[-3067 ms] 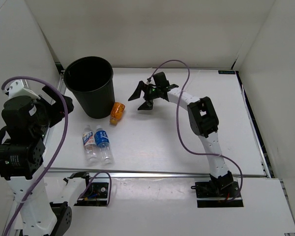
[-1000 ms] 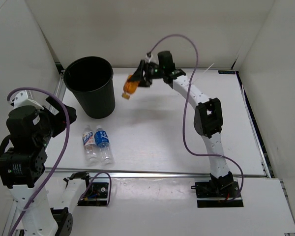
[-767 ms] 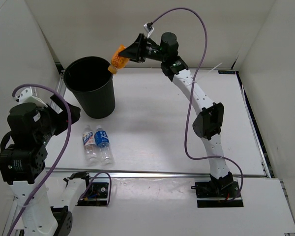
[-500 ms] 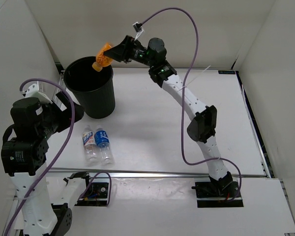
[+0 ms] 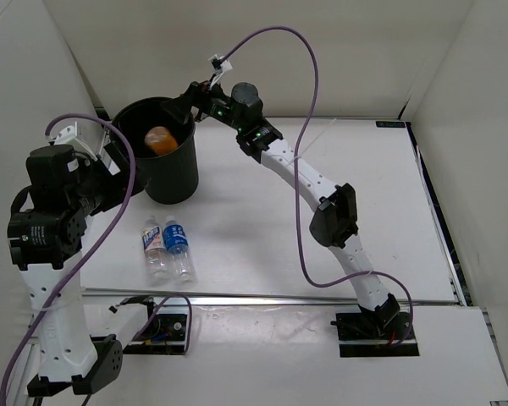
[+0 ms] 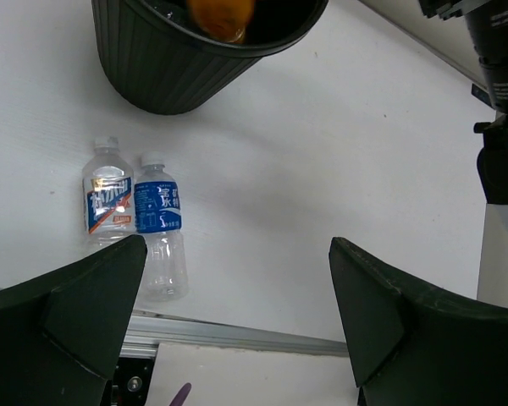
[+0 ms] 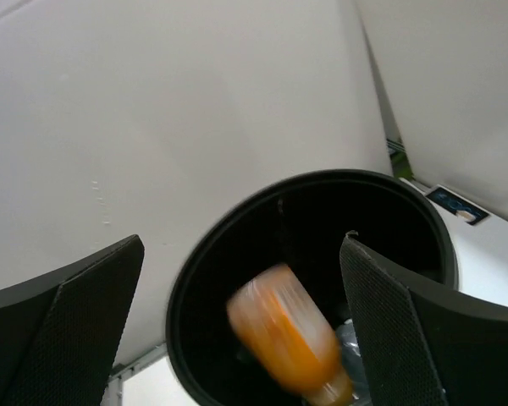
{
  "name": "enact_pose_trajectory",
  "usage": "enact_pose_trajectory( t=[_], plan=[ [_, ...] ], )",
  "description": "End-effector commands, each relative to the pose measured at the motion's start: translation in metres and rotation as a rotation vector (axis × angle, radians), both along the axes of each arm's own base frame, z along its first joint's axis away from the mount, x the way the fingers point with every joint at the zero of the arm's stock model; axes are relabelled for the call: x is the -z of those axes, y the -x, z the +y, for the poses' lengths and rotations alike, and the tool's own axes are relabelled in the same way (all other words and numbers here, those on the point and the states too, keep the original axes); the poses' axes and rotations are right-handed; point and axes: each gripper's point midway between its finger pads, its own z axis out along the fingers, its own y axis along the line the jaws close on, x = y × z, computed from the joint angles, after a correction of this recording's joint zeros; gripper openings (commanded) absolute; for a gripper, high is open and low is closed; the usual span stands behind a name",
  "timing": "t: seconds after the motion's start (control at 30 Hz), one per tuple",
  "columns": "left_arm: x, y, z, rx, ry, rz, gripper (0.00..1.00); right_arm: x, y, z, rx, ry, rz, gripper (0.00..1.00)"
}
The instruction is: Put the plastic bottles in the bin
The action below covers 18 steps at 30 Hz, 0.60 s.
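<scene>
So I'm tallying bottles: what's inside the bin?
An orange bottle, blurred, is within the mouth of the bin. Below it the interior is dark; whatever else lies there can't be made out.

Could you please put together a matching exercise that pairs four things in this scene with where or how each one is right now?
Things:
1. orange bottle
2. blue-label bottle
3. right end effector
4. bin

States:
A. standing upright at the far left of the table
B. open, by the bin's rim
C. lying on the table near its front edge
D. loose in the bin's mouth, gripped by nothing

Pairs: 1-D, 2-C, 3-B, 4-A.
</scene>
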Motion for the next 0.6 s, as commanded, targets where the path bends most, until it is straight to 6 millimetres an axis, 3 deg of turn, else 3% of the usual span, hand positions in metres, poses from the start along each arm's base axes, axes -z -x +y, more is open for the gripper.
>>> enact_pose_trajectory(
  t=[0.0, 0.1, 0.13, 0.2, 0.23, 0.3, 0.33, 0.37, 0.4, 0.43, 0.5, 0.53, 0.57],
  plan=[
    [-0.012, 0.007, 0.004, -0.038, 0.002, -0.046, 1.0, -0.03, -0.005, -0.011, 0.057, -0.027, -0.115, 1.0],
    [-0.015, 0.006, 0.008, -0.08, 0.017, -0.07, 1.0, -0.06, 0.01, -0.023, 0.048, -0.033, -0.138, 1.0],
    [-0.017, 0.004, 0.01, -0.089, 0.012, -0.084, 1.0, -0.097, 0.027, -0.04, 0.05, -0.066, -0.17, 1.0],
    [-0.017, 0.0, 0.015, -0.122, 0.006, -0.102, 1.0, -0.128, 0.04, -0.06, 0.078, -0.113, -0.153, 1.0],
    [-0.008, -0.002, 0.017, -0.131, 0.001, -0.087, 1.0, -0.156, 0.045, -0.085, 0.108, -0.15, -0.155, 1.0],
    [-0.003, -0.007, 0.019, -0.148, 0.003, -0.123, 1.0, -0.166, 0.034, -0.113, 0.149, -0.166, -0.074, 1.0],
    [0.008, -0.01, 0.02, -0.148, 0.003, -0.115, 1.0, -0.184, 0.037, -0.131, 0.16, -0.189, -0.067, 1.0],
    [0.039, -0.015, 0.016, -0.138, 0.022, -0.047, 1.0, -0.177, 0.034, -0.14, 0.151, -0.159, -0.017, 1.0],
    [0.044, -0.016, 0.005, -0.085, 0.052, -0.063, 1.0, -0.187, 0.035, -0.164, 0.137, -0.16, 0.003, 1.0],
    [0.073, -0.018, -0.001, -0.067, 0.078, 0.012, 1.0, -0.19, 0.037, -0.176, 0.132, -0.151, 0.016, 1.0],
    [0.096, -0.015, -0.01, -0.062, 0.151, 0.059, 1.0, -0.172, 0.028, -0.2, 0.158, -0.086, 0.081, 1.0],
    [0.108, -0.014, -0.017, -0.044, 0.188, 0.077, 1.0, -0.181, 0.04, -0.212, 0.156, -0.081, 0.078, 1.0],
    [0.133, -0.017, -0.02, -0.049, 0.212, 0.107, 1.0, -0.181, 0.046, -0.219, 0.144, -0.065, 0.085, 1.0]
  ],
)
